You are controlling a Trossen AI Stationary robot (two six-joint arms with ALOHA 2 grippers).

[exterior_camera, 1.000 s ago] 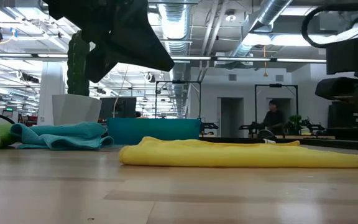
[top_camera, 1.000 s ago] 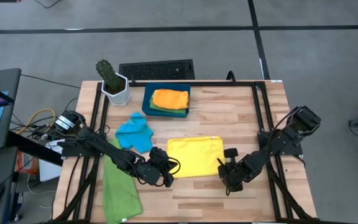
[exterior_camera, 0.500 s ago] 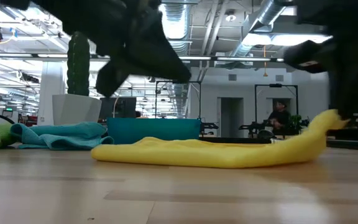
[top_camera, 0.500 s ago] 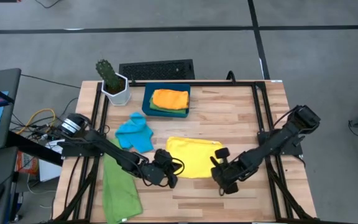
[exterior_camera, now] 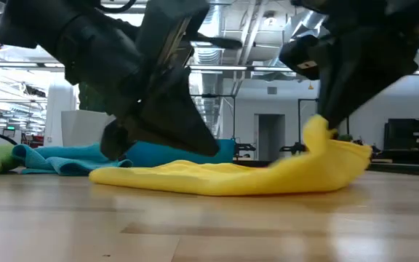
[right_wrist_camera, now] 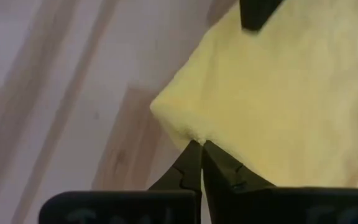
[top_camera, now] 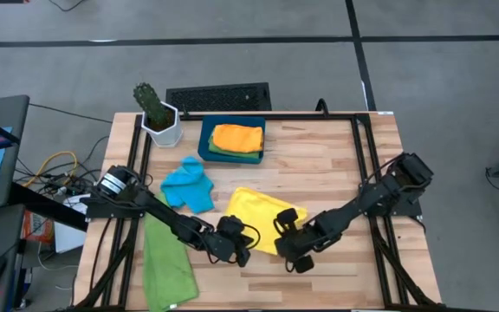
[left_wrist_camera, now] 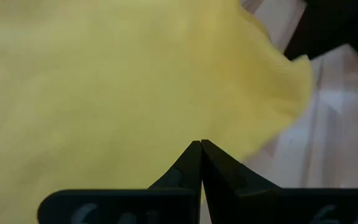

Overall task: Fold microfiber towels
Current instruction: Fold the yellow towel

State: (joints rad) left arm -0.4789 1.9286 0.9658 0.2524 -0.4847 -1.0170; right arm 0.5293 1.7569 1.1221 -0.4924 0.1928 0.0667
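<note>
The yellow towel (top_camera: 254,214) lies near the front middle of the wooden table (top_camera: 327,156), rumpled, with its right end lifted off the wood and curled over toward the left; in the low view that raised end (exterior_camera: 331,149) stands up as a hump while the rest (exterior_camera: 195,177) lies flat. The right gripper (top_camera: 289,249) pinches the raised corner, its fingers (right_wrist_camera: 199,163) closed on the yellow edge in the right wrist view. The left gripper (top_camera: 235,249) sits at the towel's left front end, fingers (left_wrist_camera: 199,163) pressed together right at the yellow fabric; whether cloth is caught between them cannot be told. Just left of the yellow towel, the sky-blue towel (top_camera: 189,184) lies crumpled, apart from it. A green towel (top_camera: 166,264) stretches along the front left edge of the table, partly under the left arm. Farther back, the orange towel (top_camera: 237,138) lies folded on top of another green towel (top_camera: 219,152) inside the dark teal tray (top_camera: 204,139). To the tray's left, a cactus in a white pot (top_camera: 159,118) stands at the back corner, and a black keyboard (top_camera: 218,96) lies just behind the table's rear edge.
</note>
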